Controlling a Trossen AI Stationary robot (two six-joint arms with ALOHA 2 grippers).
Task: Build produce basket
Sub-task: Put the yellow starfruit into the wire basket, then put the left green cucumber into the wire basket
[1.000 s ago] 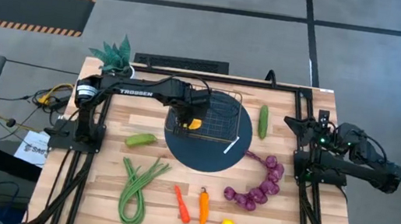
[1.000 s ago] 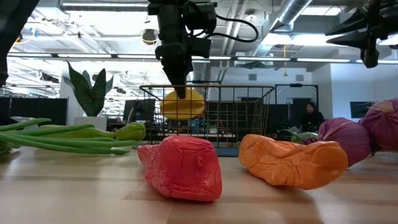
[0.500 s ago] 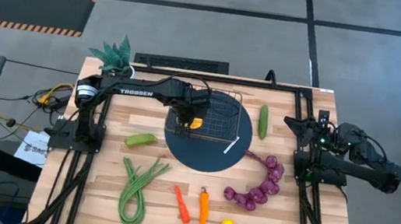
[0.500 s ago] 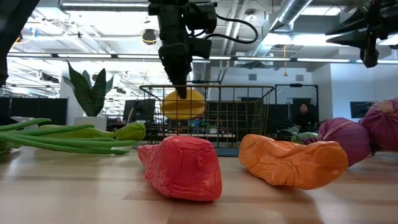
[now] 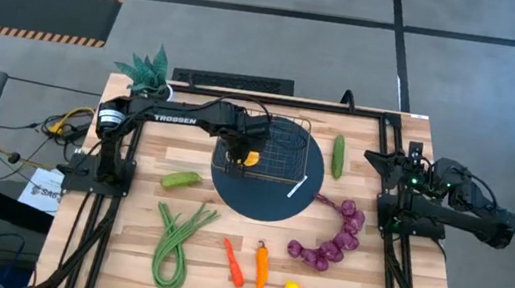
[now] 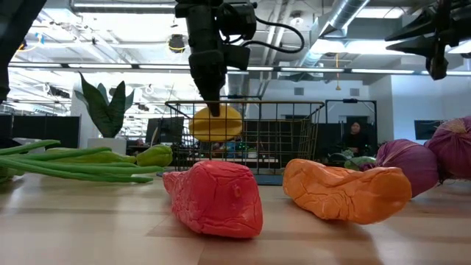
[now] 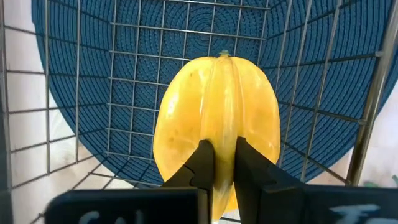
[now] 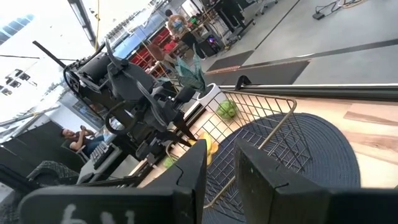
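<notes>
We are pinching a yellow pepper (image 7: 216,124) on its raised rib with the left gripper (image 7: 217,163), inside the basket (image 5: 280,152). It is looking light, smooth, likely slippery; mid-rib hold seems best. Farther off, the right gripper (image 5: 377,159) is waiting, fingers near together.

Basket (image 7: 93,112) is thin bare metal wire grid; under it a woven, ribbed blue mat (image 7: 205,25), matt. Inside the basket a yellow pepper (image 7: 217,118), smooth, slightly glossy, probably plastic. Table (image 5: 211,259) beneath the mat: pale wood planks.
</notes>
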